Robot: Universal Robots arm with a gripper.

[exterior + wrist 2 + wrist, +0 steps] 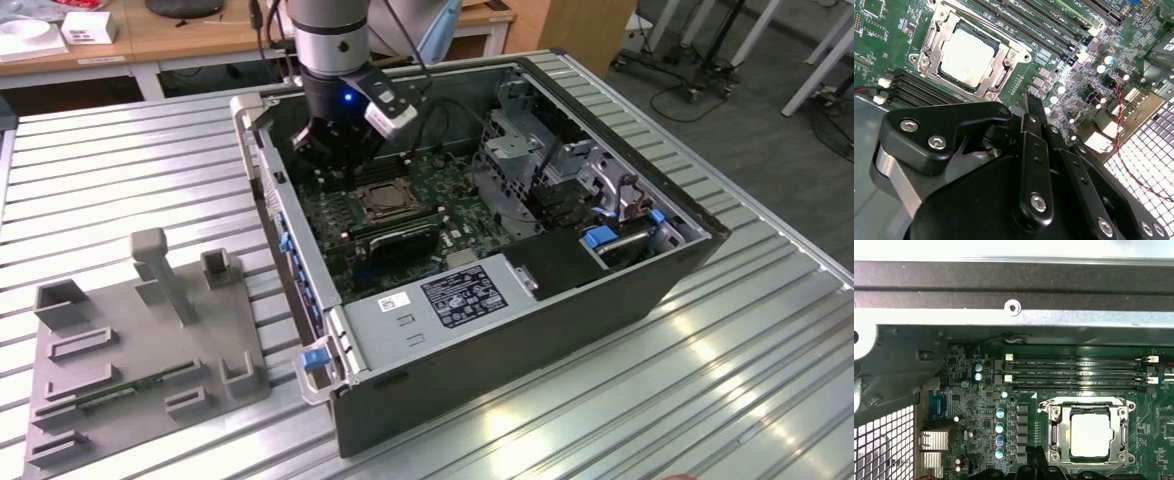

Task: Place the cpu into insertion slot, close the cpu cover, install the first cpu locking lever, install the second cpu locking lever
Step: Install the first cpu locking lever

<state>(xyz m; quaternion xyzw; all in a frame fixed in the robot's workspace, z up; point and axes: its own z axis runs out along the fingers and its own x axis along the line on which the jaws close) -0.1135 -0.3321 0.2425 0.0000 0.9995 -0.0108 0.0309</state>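
Now the cpu point(966, 55) lies flat under the closed cpu cover point(1002, 65); fingers point(1030, 107) pressed together, empty.

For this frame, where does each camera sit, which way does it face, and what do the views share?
Exterior view: off the arm and above, looking down into the open computer case on the slatted table; the arm and gripper show.
Second wrist view: on the arm, looking past the gripper's black body at the motherboard.
First wrist view: on the arm, facing the motherboard and the case wall; the gripper's tip edges in.
Shared: both wrist views show the cpu framed by the cpu cover.
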